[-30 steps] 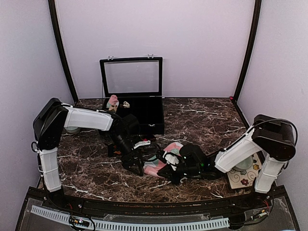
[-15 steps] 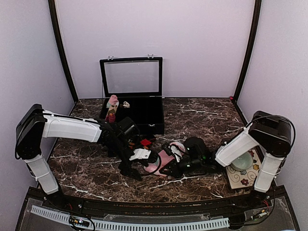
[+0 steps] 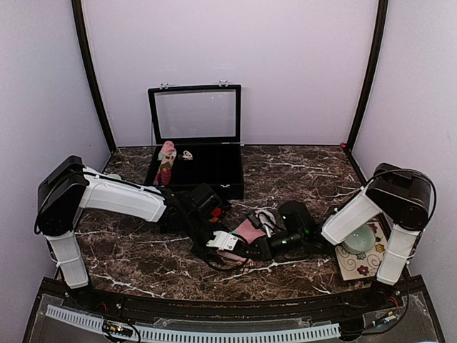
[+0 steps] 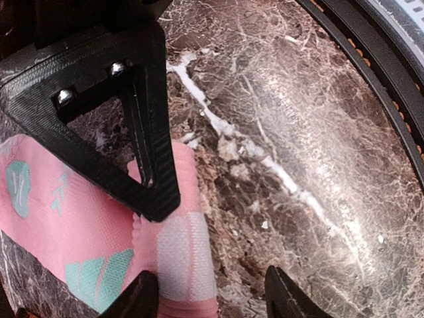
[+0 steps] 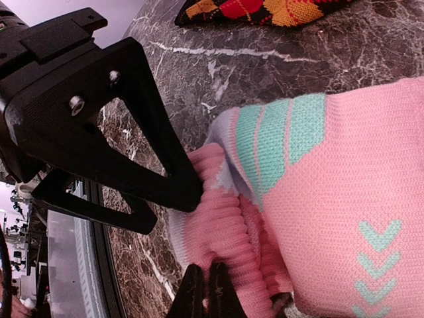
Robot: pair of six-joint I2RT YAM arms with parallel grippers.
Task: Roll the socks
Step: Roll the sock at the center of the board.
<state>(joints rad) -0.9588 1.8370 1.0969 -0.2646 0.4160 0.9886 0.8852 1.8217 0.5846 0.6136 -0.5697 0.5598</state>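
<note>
1. Right wrist view only: right gripper pinched together on the ribbed cuff of the pink sock. The knitted argyle sock lies flat beyond it, apart.
2. Left wrist view: left gripper fingers apart, straddling the pink sock's edge on the polished marble table, front rim near.
3. Overhead: glass-lidded case open at the back.

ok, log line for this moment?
left gripper: open, astride pink sock | right gripper: shut on pink sock | argyle sock: untouched
</note>
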